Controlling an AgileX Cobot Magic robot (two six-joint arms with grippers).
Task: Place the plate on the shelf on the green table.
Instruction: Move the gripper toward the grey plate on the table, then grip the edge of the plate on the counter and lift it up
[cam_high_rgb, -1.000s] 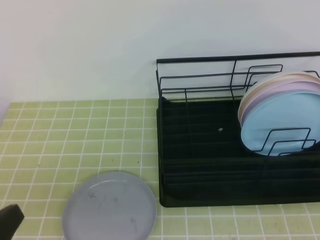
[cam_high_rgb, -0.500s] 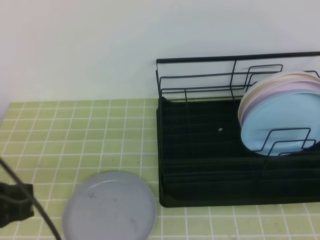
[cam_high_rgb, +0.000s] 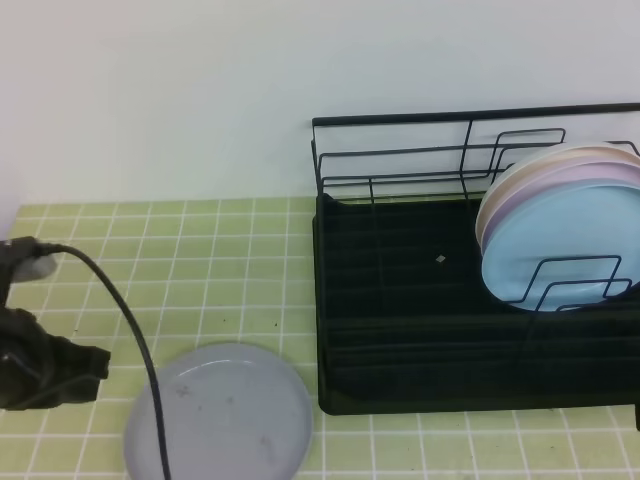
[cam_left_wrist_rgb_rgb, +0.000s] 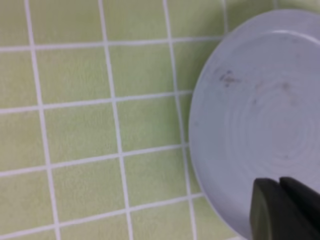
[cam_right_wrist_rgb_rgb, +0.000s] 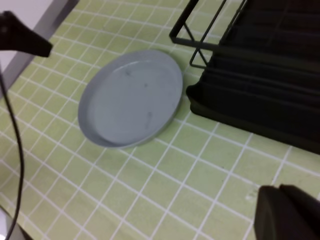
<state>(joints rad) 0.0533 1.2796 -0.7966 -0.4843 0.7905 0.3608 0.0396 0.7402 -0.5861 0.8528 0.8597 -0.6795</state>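
Note:
The pale grey plate (cam_high_rgb: 218, 412) lies flat on the green table (cam_high_rgb: 200, 260), just left of the shelf's front corner. The black wire shelf (cam_high_rgb: 400, 300) stands at the right. My left gripper (cam_high_rgb: 98, 365) hovers left of the plate, apart from it. In the left wrist view its dark fingers (cam_left_wrist_rgb_rgb: 267, 210) sit together over the near rim of the plate (cam_left_wrist_rgb_rgb: 250, 115), so it looks shut and empty. My right gripper (cam_right_wrist_rgb_rgb: 279, 189) is shut and empty, above the tiles in front of the shelf (cam_right_wrist_rgb_rgb: 260, 65), right of the plate (cam_right_wrist_rgb_rgb: 132, 97).
Light blue, pink and cream plates (cam_high_rgb: 560, 230) stand upright in the shelf's right end; its left and middle slots (cam_high_rgb: 400, 260) hold nothing. A black cable (cam_high_rgb: 140, 350) trails from the left arm across the plate's left edge. A white wall rises behind.
The left arm has risen from the lower left corner into view and moved right toward the plate's left side, its cable now arcing over the tiles. The plate has not moved.

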